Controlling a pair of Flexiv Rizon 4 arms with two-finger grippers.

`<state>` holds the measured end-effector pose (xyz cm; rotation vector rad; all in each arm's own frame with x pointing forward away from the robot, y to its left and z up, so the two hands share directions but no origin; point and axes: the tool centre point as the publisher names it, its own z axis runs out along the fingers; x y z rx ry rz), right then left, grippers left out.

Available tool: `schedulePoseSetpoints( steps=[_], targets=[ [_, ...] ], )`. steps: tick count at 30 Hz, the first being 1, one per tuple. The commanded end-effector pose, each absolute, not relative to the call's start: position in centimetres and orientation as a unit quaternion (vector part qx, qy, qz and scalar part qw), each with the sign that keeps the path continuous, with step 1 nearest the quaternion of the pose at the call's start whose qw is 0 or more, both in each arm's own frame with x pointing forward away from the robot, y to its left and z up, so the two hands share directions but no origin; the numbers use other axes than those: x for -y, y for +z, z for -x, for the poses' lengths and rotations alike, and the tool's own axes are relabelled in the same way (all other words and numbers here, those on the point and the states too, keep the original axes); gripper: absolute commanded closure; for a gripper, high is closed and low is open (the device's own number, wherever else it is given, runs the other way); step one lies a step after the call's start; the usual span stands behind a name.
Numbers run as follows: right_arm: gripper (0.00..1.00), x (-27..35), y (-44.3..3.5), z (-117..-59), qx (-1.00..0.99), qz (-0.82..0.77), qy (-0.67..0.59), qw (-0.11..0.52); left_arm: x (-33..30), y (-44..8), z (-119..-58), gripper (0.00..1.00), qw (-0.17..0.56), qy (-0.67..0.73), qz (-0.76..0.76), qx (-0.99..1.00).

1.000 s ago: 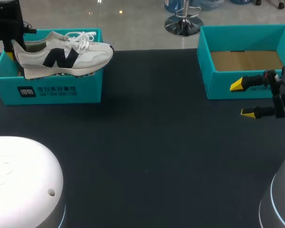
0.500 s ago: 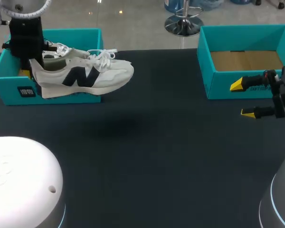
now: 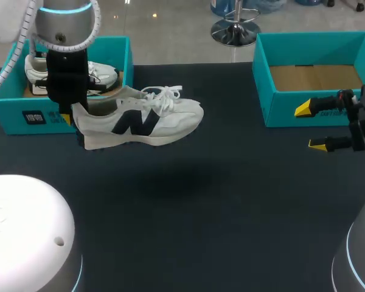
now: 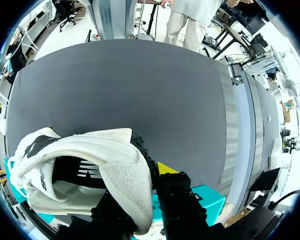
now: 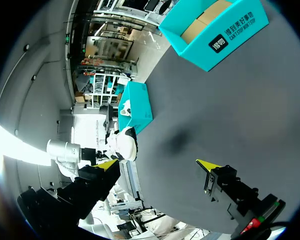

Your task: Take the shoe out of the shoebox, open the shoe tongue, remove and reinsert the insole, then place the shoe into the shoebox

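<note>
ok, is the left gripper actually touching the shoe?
Touching. The left wrist view shows the heel of the shoe pinched between the fingers of the left gripper; in the head view the shoe hangs from it, clear of the table.

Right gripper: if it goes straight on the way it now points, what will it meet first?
The right gripper points across the bare table. What comes first in line I can't tell, as height is hard to judge.
</note>
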<state>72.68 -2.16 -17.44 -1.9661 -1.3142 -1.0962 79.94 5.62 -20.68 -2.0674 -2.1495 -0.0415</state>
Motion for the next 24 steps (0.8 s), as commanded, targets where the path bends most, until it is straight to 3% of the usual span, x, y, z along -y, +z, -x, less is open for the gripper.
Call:
schedulePoseSetpoints(
  steps=[1, 24],
  targets=[
    [0.00, 2.1, -17.4, -72.6, 0.486, 0.729, -0.405, 0.263, -3.6, -21.8, -79.1, 1.00, 0.078, -0.018, 0.695, 0.714],
    [0.00, 2.1, -17.4, -72.6, 0.486, 0.729, -0.405, 0.263, 2.1, -26.8, -76.3, 1.00, 0.043, -0.023, 0.721, 0.691]
  ],
)
